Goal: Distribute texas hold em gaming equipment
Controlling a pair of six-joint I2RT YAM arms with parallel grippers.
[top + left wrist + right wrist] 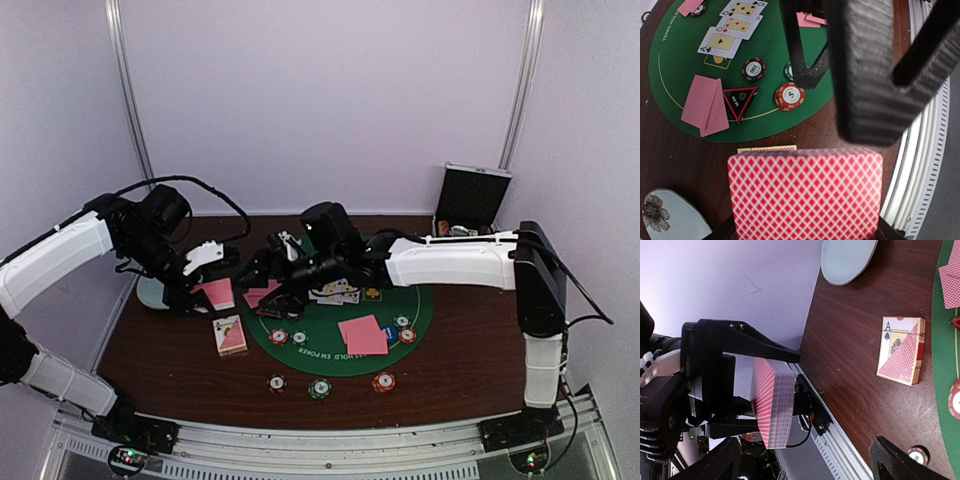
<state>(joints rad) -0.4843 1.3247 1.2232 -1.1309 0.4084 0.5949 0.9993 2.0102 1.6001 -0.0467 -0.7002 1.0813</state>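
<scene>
My left gripper [205, 285] is shut on a deck of pink-red-backed cards [217, 293] and holds it above the wood table, left of the green mat [420, 310]. The deck fills the bottom of the left wrist view [805, 195]. In the right wrist view the deck [772, 402] stands on edge ahead of me. My right gripper [272, 272] is open and empty, close to the deck but apart from it; its black fingers [865, 75] loom over it. On the mat lie face-up cards [735, 25], card pairs [705, 105], striped chips [789, 96] and the triangular marker [740, 100].
A card box [231, 335] lies on the table by the mat's left edge. A pale blue dish [150, 293] sits at the far left. Three chips [319, 388] lie in a row near the front edge. The black-lined metal case [470, 198] stands open at the back right.
</scene>
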